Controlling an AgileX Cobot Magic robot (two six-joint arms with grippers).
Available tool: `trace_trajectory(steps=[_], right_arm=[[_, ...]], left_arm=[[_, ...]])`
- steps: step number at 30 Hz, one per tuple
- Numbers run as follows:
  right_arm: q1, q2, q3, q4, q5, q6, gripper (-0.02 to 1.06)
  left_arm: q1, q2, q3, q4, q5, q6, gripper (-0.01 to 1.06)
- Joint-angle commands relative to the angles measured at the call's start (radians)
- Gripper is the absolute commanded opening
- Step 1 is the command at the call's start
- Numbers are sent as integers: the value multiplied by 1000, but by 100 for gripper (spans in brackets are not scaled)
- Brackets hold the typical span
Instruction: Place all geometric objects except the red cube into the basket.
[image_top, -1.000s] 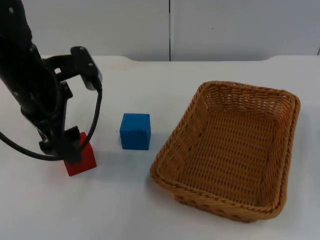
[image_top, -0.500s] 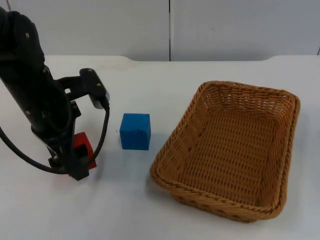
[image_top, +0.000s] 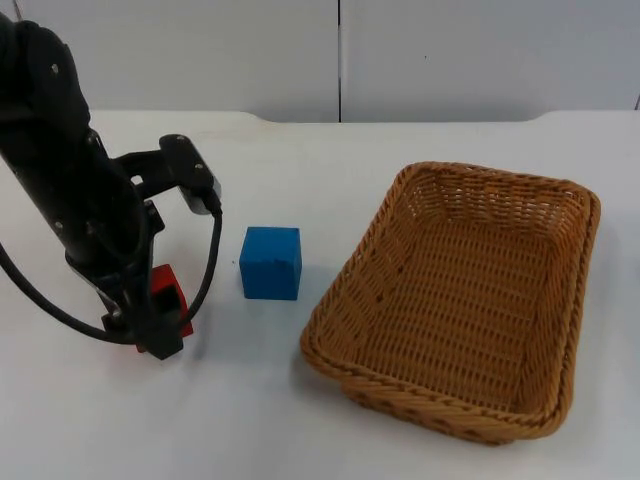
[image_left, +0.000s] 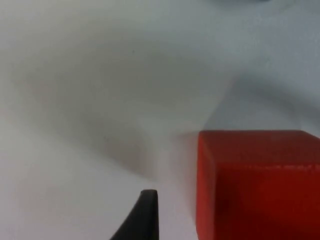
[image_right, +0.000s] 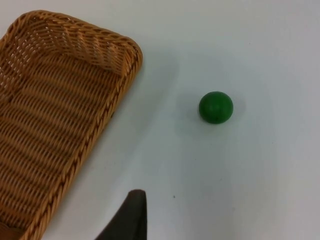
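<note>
Three views on my screen, so going through them one at a time. From the top camera I've got the left hand down at the bench, sitting right on the red cube, which pokes out beside the black fingers. Can't tell from up here whether that hand is spread or pinched shut, the arm covers too much. The blue cube sits just beside the red one, toward the basket, not touching either. The basket is wicker and rectangular, off to the right side of the bench.

Left wrist cam: the red cube is right up close, resting on the white bench, with one black fingertip beside it and a small gap between them.

Right wrist cam: this arm is just waiting, looking down on the basket's corner and a green ball lying on the bench near the basket but apart from it. One fingertip pokes in; can't tell how the right hand stands.
</note>
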Motion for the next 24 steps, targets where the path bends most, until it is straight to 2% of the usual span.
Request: trace_trajectory(steps=[1, 17, 21, 24], right_arm=[[-4, -3, -7, -7, -6, -8, 105], [-4, -3, -7, -7, -6, -8, 105], [-4, -3, -7, -7, -6, -8, 105], [-4, -3, -7, -7, -6, -8, 105]], left_arm=[[-5, 0, -6, -15, 4, 4, 96], [-5, 0, -6, -15, 15, 4, 96], [-10, 0, -27, -15, 62, 4, 96], [-31, 0, -96, -4, 121, 4, 96]])
